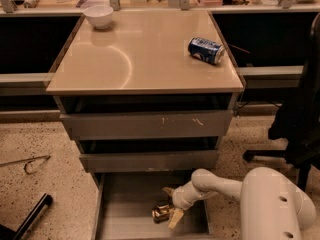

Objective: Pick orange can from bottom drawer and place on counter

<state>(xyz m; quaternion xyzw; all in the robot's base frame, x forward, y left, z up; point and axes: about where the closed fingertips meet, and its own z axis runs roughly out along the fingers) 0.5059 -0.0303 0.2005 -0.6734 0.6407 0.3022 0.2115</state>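
Note:
The orange can (161,213) lies on the floor of the open bottom drawer (125,219), near its middle right. My gripper (170,207) reaches down into the drawer from the right, on the white arm (220,186). It is open, with one tan finger (167,190) behind the can and the other finger (175,218) in front of it, and the can sits at the gap between them. The beige counter (145,54) tops the cabinet above.
A blue and white can (206,50) lies on its side at the counter's right. A white bowl (98,16) stands at its back left. Two upper drawers (147,125) are slightly ajar. A black chair (300,119) stands to the right, and a black bar (30,219) lies on the floor to the left.

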